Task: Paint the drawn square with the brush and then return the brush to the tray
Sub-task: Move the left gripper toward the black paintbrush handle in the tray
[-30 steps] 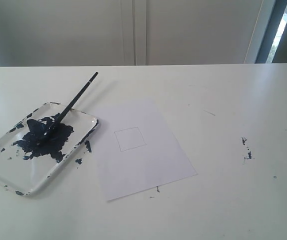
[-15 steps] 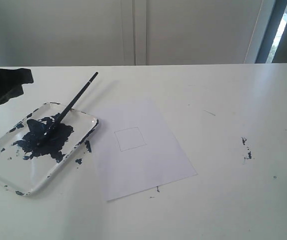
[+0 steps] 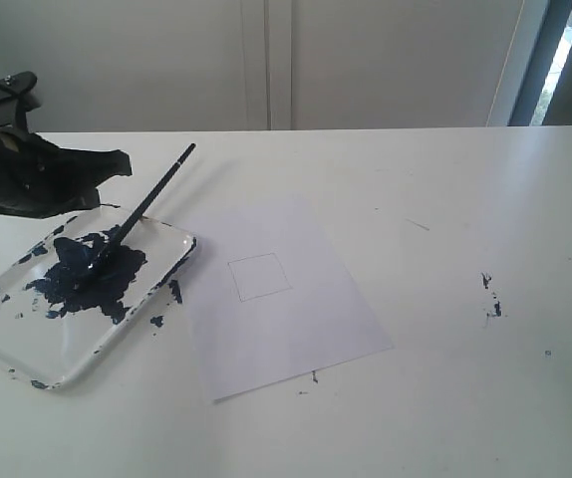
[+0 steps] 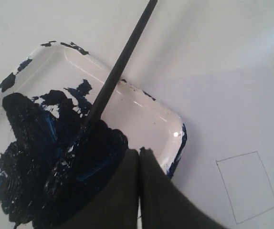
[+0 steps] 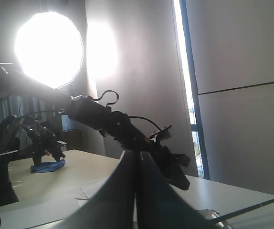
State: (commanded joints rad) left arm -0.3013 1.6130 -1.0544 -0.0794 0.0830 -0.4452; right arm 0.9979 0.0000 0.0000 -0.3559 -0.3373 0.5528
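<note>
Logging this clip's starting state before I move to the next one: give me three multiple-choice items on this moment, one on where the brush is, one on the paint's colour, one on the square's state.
1. Where is the brush?
A. Standing upright in a cup
B. Tip in the tray, handle leaning out over its rim
C. Rolled off onto the floor

2. What colour is the paint in the tray?
A. Red
B. Green
C. Dark blue

3. What state is the drawn square in?
A. Outline only, unpainted
B. Half filled
C. Fully filled

Key: 1 B, the bristles sit in the paint blotch and the handle crosses the far rim; 2 C, the blotches read dark blue; 3 A, its inside is plain white.
</note>
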